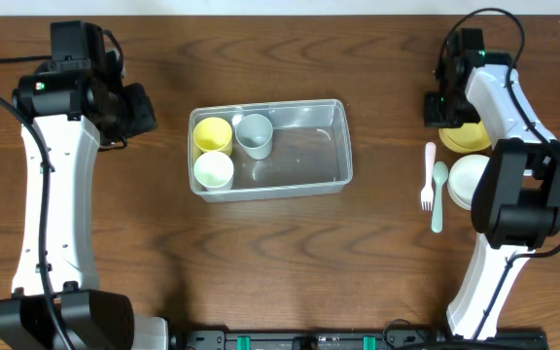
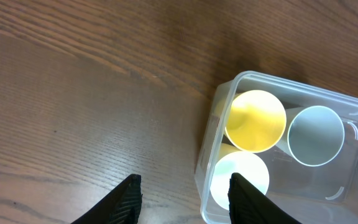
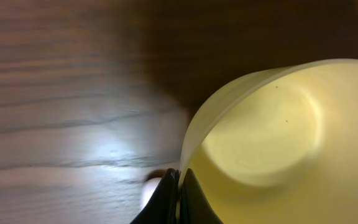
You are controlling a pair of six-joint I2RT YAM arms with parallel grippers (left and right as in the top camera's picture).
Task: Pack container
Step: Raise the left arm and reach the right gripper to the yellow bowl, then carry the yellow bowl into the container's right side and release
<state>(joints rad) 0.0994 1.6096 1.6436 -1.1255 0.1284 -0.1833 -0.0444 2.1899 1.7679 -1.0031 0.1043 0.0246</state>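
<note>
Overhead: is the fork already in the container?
No, the white fork lies on the table beside the spoon, well to the right of the container.

Overhead is bright, even and sharp, light glinting in the container (image 1: 304,146). At the right wrist the table is blurred; glare whitens it.

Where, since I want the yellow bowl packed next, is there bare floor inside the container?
The container's right half is bare, bordered by its right wall and the grey cup. Its left end is crowded: yellow cup, pale cup.
</note>
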